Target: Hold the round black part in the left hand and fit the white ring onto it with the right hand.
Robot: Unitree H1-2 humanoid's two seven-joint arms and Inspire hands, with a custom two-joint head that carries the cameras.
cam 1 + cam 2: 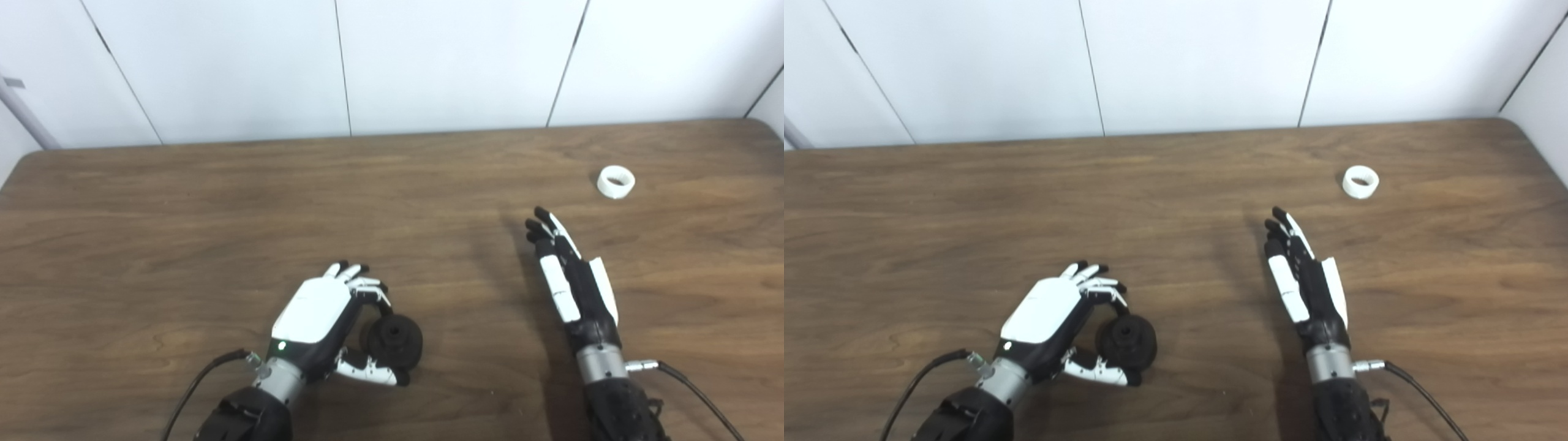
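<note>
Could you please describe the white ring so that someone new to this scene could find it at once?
Look at the far right part of the brown wooden table, near the white wall. The white ring lies there alone, beyond the fingertips of the right hand. It is the only small white hollow thing on the table.

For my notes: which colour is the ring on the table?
White. The ring shows best in the left eye view, far right on the brown table.

This looks like a robot test room or lab; a plain brown wood desk (392, 202) sits against bare white wall panels (441, 61) at 12 o'clock; the panels have thin dark seams; a grey pipe (24, 113) leans at 10 o'clock.
</note>
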